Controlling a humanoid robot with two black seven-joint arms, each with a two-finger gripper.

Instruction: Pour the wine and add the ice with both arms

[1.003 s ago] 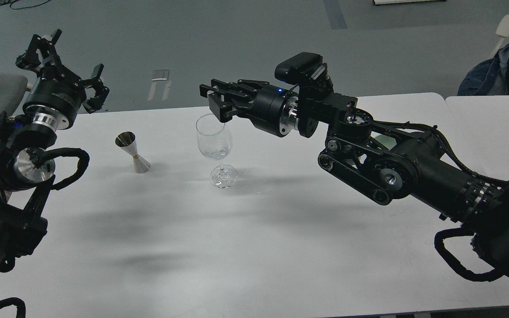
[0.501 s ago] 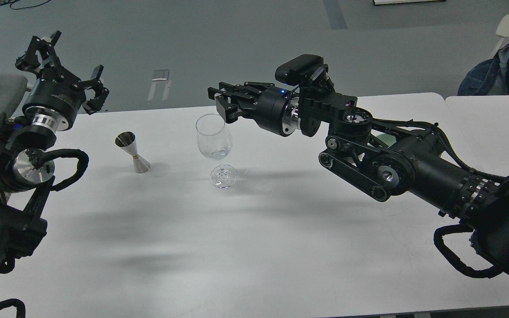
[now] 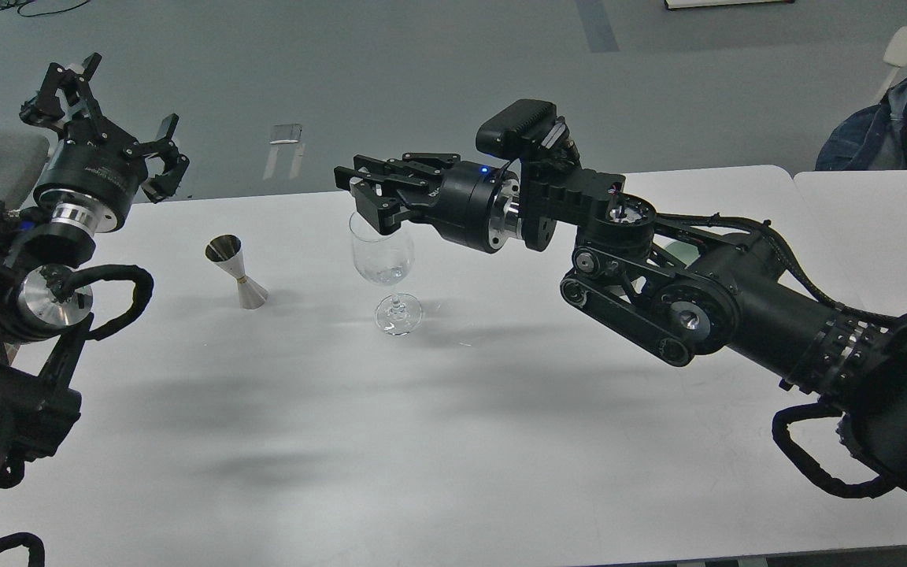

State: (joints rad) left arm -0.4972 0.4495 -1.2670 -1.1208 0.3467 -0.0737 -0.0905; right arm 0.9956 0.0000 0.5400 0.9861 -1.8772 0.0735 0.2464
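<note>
Clear ice (image 3: 385, 273) glitters low inside the upright stemmed glass (image 3: 383, 250).

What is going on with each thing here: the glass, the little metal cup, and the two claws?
Clear stemmed wine glass: upright on the white table, something clear and glittery low in its bowl.
Small silver double-cone metal measuring cup: standing upright, left of the glass.
Right black claw: over the glass rim; open or shut, cannot tell.
Left black claw: open, raised, holding nothing.
</note>
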